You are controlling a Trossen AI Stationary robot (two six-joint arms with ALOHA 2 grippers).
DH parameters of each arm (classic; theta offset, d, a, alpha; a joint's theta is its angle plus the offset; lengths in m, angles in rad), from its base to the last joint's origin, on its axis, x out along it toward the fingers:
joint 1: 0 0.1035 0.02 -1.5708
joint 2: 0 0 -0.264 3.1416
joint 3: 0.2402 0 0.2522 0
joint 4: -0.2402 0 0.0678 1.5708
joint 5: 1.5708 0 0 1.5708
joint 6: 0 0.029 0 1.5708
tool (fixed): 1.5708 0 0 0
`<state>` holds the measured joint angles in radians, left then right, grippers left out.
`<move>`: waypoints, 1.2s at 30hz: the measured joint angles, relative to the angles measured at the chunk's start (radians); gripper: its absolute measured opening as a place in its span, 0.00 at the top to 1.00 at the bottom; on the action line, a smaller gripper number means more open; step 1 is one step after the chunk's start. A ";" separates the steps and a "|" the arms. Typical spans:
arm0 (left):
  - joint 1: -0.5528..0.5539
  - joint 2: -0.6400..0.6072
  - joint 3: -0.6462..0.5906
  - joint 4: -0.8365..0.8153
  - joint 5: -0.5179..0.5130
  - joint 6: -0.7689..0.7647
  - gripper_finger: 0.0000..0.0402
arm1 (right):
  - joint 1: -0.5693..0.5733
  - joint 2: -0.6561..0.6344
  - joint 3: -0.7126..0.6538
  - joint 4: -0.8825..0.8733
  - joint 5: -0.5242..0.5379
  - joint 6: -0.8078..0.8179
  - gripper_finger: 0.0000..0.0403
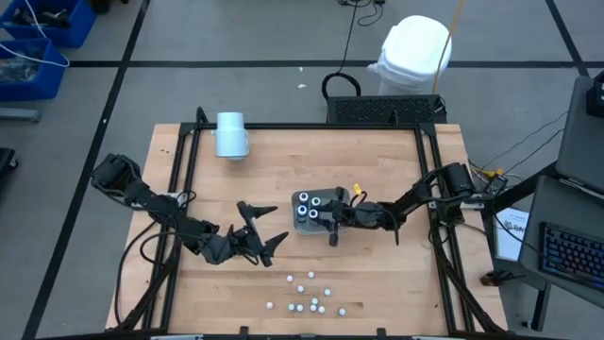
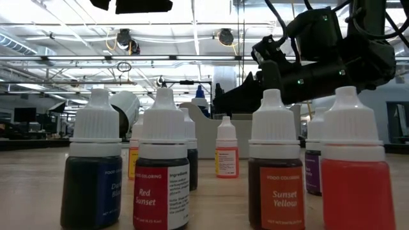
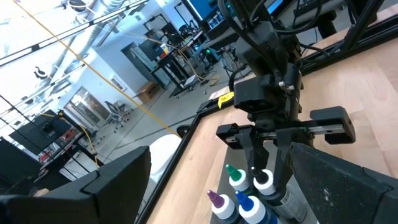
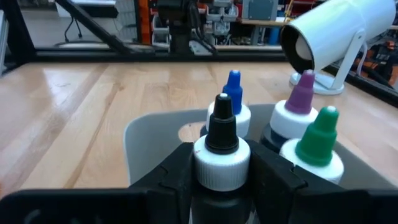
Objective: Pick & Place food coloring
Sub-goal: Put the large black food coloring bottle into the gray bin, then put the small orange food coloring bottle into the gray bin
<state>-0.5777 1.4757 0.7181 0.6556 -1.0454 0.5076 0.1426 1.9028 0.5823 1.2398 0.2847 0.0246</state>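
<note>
Reaching in from the right side of the table, the right gripper has its fingers closed around a black-tipped food coloring bottle, which stands at the tray alongside three others with a blue tip, a purple tip and a green tip. From above, those four show as dark rounds with white rings, grouped in the grey tray near the middle of the wooden table.

The left gripper hangs just to the left of the tray, its fingers spread wide apart with nothing between them.

Nearer the front edge of the table a scatter of small dropper bottles stands loose on the wood. Seen from table height they have white ribbed caps, and labels read Red Sunset and Sunset Yellow, with a dark blue one and a bright red one beside them.

A white lamp with a cylindrical head stands on its base toward the back left of the table, well apart from the tray.
</note>
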 joint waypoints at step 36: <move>0.000 0.000 0.000 -0.001 0.000 0.000 0.05 | 0.034 -0.156 -0.001 0.022 0.056 -0.244 0.50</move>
<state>-0.5776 1.4757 0.7181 0.6542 -1.0454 0.5076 0.1770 1.7469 0.5816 1.2614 0.3402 -0.2190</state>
